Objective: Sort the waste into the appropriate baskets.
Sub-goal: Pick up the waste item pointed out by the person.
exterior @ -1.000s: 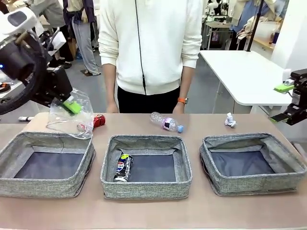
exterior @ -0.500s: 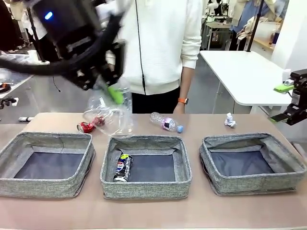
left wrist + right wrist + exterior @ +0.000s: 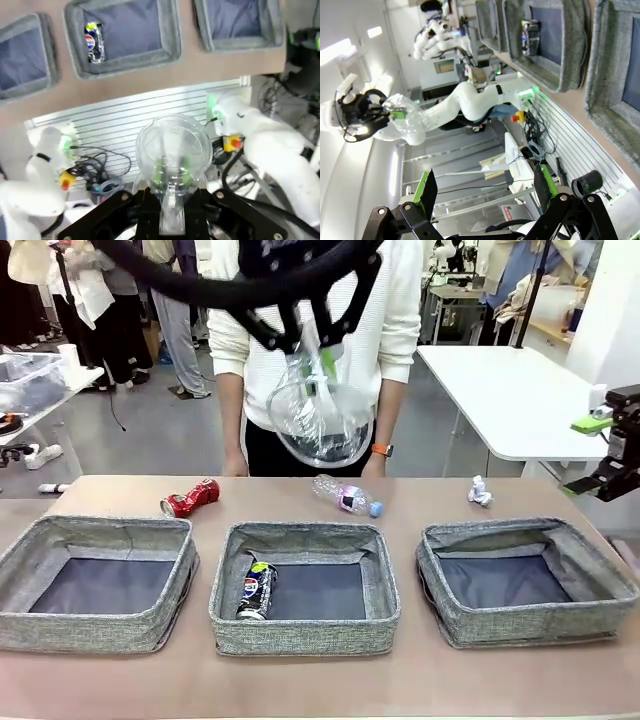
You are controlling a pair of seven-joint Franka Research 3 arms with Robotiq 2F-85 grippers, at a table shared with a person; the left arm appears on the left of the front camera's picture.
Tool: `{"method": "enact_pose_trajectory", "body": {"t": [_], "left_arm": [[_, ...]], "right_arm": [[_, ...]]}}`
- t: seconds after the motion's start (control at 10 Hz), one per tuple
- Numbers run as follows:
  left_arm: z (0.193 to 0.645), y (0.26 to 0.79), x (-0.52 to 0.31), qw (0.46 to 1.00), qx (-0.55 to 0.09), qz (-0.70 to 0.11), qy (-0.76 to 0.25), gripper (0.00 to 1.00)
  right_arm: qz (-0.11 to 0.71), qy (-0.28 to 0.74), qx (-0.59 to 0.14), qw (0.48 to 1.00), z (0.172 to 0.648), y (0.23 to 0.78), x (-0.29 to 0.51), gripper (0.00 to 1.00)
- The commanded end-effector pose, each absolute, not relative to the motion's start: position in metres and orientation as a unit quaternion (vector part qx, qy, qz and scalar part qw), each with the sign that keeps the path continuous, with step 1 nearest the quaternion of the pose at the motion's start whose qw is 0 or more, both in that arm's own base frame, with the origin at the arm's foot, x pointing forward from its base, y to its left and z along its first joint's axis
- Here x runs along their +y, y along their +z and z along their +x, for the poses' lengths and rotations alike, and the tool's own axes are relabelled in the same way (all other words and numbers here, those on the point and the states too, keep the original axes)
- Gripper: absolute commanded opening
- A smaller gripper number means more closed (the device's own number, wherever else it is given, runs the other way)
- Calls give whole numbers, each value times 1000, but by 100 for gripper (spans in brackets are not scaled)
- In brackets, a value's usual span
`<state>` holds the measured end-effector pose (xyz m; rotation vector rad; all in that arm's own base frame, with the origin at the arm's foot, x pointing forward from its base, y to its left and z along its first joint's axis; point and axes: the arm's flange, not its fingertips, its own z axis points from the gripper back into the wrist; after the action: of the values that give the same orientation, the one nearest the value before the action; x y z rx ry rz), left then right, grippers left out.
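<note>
So left end effector point(image 3: 318, 365) clamps the clear plastic cup point(image 3: 320, 430), w/ middle basket point(image 3: 300, 536) nearest below; right end effector point(image 3: 484, 190) spread wide, empty.

My right claw point(image 3: 485, 186), fingers spread wide, frames the left claw point(image 3: 390, 115) gripping a clear plastic cup point(image 3: 407, 127), well apart from the grey baskets point(image 3: 572, 50); one holds a dark can point(image 3: 530, 31).

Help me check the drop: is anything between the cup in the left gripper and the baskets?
Nothing visible does. The left gripper holds the cup high above the table, open air below; the middle basket holds one can.
</note>
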<state>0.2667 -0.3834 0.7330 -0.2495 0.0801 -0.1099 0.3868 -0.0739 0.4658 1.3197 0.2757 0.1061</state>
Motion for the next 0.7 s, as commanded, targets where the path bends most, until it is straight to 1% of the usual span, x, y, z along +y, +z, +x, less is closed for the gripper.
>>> {"method": "enact_pose_trajectory", "body": {"t": [0.0, 0.3, 0.4, 0.6], "left_arm": [[270, 751, -404, 992, 19, -122, -34, 13], [275, 755, -404, 990, -32, -129, -48, 13], [278, 755, -398, 991, -46, -122, -35, 13], [295, 757, -378, 993, -22, -94, -62, 13]], "right_arm": [[615, 41, 132, 776, 388, 472, -72, 100], [615, 41, 132, 776, 388, 472, -72, 100], [615, 41, 132, 776, 388, 472, -72, 100], [615, 41, 132, 776, 388, 472, -72, 100]]}}
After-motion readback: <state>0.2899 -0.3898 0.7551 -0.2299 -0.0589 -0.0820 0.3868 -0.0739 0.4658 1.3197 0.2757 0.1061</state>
